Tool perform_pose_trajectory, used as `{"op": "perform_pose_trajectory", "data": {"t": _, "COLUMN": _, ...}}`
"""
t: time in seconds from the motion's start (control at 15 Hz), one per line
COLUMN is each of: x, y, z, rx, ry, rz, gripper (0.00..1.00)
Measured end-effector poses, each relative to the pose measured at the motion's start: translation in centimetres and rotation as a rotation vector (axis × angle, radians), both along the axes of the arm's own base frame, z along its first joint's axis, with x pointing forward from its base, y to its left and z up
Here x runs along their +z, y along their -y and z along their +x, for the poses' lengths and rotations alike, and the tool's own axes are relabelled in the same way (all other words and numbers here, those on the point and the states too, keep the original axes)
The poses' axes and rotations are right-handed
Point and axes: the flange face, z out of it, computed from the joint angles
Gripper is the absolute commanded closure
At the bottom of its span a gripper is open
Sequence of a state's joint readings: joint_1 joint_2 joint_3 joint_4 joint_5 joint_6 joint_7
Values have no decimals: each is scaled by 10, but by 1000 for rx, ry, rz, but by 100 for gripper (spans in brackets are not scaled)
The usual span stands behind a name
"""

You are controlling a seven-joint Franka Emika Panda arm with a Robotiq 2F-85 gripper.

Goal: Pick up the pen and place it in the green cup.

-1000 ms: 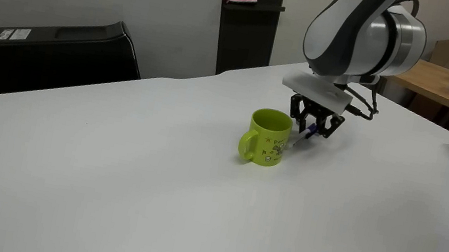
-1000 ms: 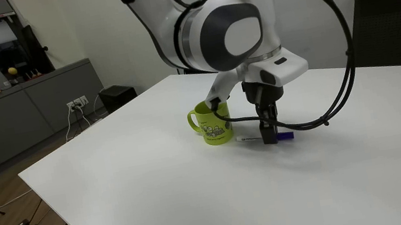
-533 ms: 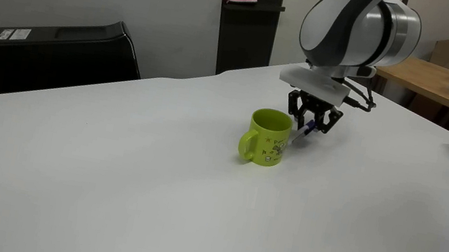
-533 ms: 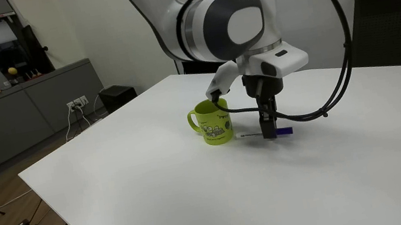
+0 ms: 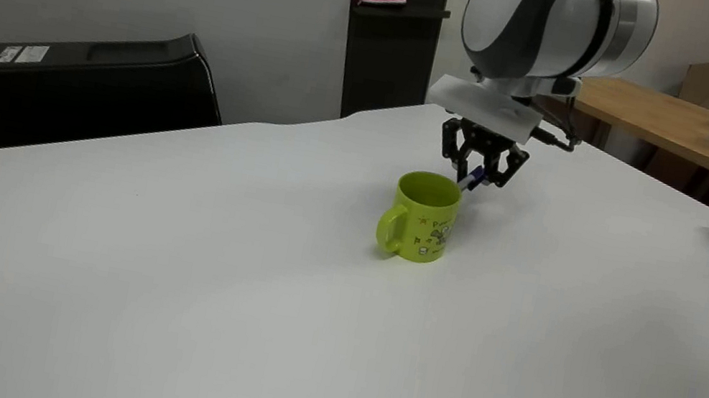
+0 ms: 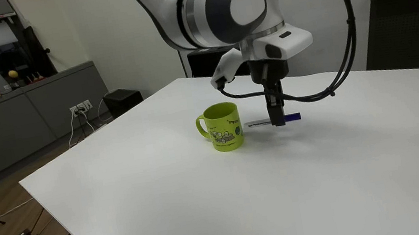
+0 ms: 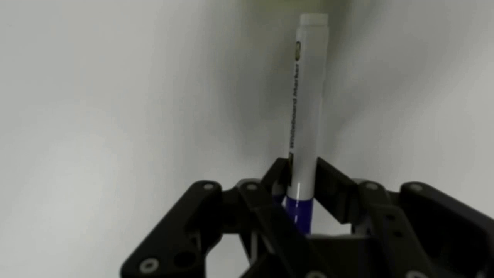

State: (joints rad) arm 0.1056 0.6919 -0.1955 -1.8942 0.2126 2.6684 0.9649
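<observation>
In an exterior view the green cup (image 5: 421, 229) stands upright on the table (image 5: 216, 320), and the gripper (image 5: 473, 178) hangs behind it, on the side away from its handle (image 5: 382, 229); the pen (image 5: 475, 176) runs from the gripper out of sight behind the cup's rim. In an exterior view the pen (image 6: 259, 123) sits beside the cup (image 6: 224, 127), roughly level, its white end (image 6: 248, 125) near the wall but apart from it; it seems lower than the rim, though likely off the table. Going straight toward the cup at this height would probably drive that end into the wall, shoving or tipping the cup. In the wrist view the jaws pinch the pen, a finger (image 7: 337, 193) on each side, close to the blue cap (image 7: 300, 214); the cup is only a blurred green patch beyond the white end. With most of the barrel reaching out toward the cup, a knock could swivel the pen in that grip. Released level over the cup, it might lie across the rim or roll off, so raising it above the rim and tipping the white end down first seems needed.
</observation>
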Motion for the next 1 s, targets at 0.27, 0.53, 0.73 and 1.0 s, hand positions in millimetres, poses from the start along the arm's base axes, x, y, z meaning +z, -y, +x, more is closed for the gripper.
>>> {"op": "perform_pose_trajectory", "data": {"t": 0.27, "x": 29, "y": -6, "z": 7, "rx": 25, "ry": 25, "rz": -5, "gripper": 94}}
{"op": "perform_pose_trajectory", "data": {"t": 0.53, "x": 52, "y": -3, "z": 11, "rx": 53, "ry": 44, "rz": -31, "gripper": 94}}
{"op": "perform_pose_trajectory", "data": {"t": 0.73, "x": 69, "y": -5, "z": 14, "rx": 79, "ry": 63, "rz": -63, "gripper": 94}}
{"op": "perform_pose_trajectory", "data": {"t": 1.0, "x": 87, "y": -19, "z": 17, "rx": 105, "ry": 84, "rz": -112, "gripper": 94}}
